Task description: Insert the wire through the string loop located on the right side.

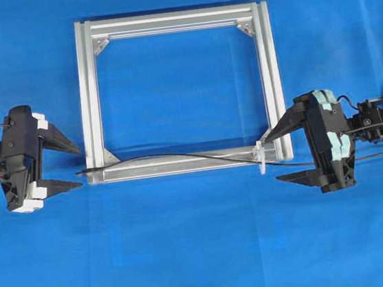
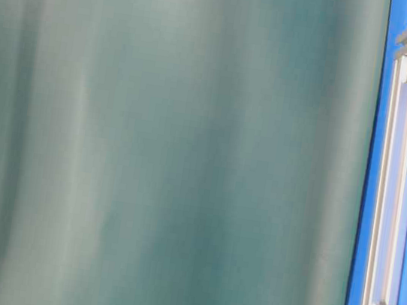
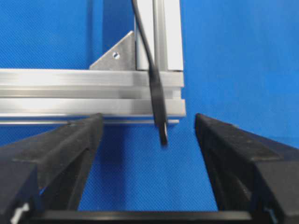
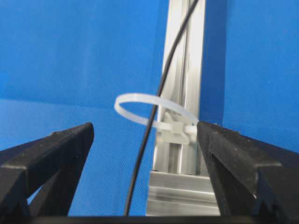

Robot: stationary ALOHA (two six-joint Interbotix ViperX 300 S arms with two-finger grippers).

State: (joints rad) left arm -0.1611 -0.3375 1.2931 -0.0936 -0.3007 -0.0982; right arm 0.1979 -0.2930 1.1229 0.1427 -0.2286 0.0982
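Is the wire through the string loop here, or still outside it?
Through. In the right wrist view the wire passes inside the white string loop; overhead it runs along the frame and past the loop. Both grippers are open, off it.

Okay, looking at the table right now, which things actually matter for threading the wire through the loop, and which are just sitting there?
Part of the job:
- the wire, lying along the frame's near bar and passing through the loop
- the string loop, fixed at the frame's right corner
- left gripper and right gripper, both with jaws open, holding nothing

Just there:
- aluminium frame
- blue cloth
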